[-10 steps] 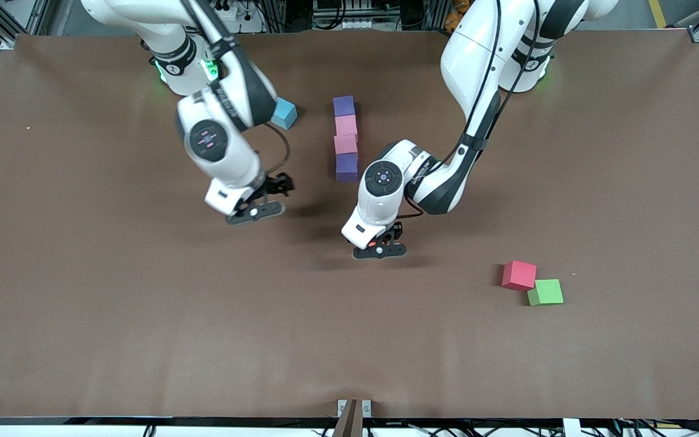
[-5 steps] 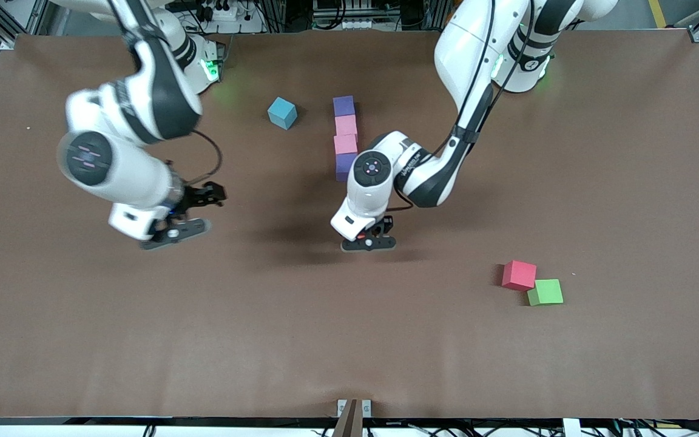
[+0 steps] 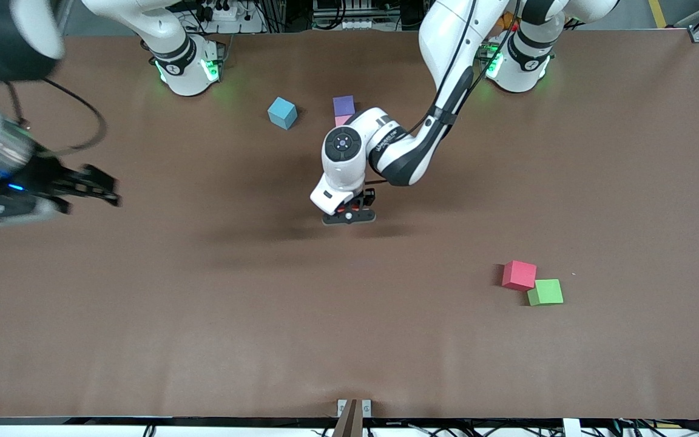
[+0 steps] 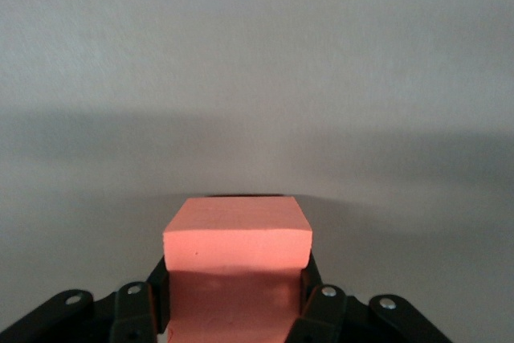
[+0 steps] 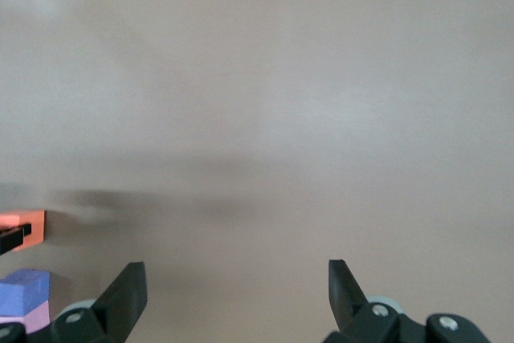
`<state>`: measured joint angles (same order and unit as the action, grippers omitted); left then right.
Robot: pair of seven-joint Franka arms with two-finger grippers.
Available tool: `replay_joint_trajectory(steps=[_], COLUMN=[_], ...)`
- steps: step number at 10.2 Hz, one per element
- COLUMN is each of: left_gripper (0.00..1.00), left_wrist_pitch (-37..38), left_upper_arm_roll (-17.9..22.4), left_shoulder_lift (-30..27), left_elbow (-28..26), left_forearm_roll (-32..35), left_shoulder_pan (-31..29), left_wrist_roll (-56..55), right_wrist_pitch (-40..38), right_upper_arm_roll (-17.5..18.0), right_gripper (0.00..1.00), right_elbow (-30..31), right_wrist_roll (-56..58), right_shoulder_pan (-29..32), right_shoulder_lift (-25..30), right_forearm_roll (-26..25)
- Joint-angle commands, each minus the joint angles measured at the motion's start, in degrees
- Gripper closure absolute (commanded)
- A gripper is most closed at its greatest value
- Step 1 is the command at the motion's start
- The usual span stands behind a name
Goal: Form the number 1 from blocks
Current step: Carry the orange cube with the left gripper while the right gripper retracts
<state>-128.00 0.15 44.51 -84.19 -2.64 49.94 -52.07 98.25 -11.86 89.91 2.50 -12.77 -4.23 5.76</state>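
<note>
My left gripper (image 3: 349, 213) is shut on an orange-red block (image 4: 238, 234), which fills the gap between its fingers (image 4: 317, 299). It hangs over bare table close to a column of blocks. Of that column, a purple block (image 3: 343, 105) and a sliver of a pink block (image 3: 341, 119) show; the left arm's wrist hides the rest. My right gripper (image 3: 102, 187) is open and empty over the right arm's end of the table. The right wrist view also catches the orange-red block (image 5: 24, 221) and a purple block (image 5: 24, 287) at its edge.
A light blue cube (image 3: 282, 113) sits beside the column, toward the right arm's base. A crimson cube (image 3: 519, 275) and a green cube (image 3: 545, 292) touch each other near the left arm's end, closer to the front camera.
The right arm has swung away from the middle to its own end of the table. The left gripper has carried the orange-red block toward the column, and its wrist now covers most of it.
</note>
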Motion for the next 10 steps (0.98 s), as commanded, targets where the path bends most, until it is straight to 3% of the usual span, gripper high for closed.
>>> replay_joint_trajectory(steps=[1,3,5,10], left_gripper=[0.97,0.97,0.97,0.92], left_wrist_pitch=[0.38,0.38,0.3,-0.41], left_upper_arm_roll=[-0.5,-1.55,-2.43,-2.96], left_shoulder_lift=[-2.15,-2.94,-4.6,-5.58], left_elbow=[-3.08,-4.57,-6.68,-8.27], left_forearm_roll=[-1.14,-0.62,0.26,1.85], left_shoulder_pan=[0.24,0.33,0.42,0.42], left_wrist_roll=[-0.4,-0.4,-0.4,-0.32], right_wrist_pitch=[-3.57,-10.32,-12.2,-13.08], right_upper_arm_roll=[0.61,0.7,0.96,0.96], right_gripper=[0.0,0.0,0.0,0.0], right_elbow=[-0.25,-4.81,-5.44,-5.45], right_wrist_roll=[-2.05,-3.81,-3.21,-3.2], right_shoulder_pan=[3.97,6.35,6.71,7.06], right_shoulder_lift=[2.99,2.39,2.56,2.56], right_forearm_roll=[-0.84,-2.23,-7.15,-6.9])
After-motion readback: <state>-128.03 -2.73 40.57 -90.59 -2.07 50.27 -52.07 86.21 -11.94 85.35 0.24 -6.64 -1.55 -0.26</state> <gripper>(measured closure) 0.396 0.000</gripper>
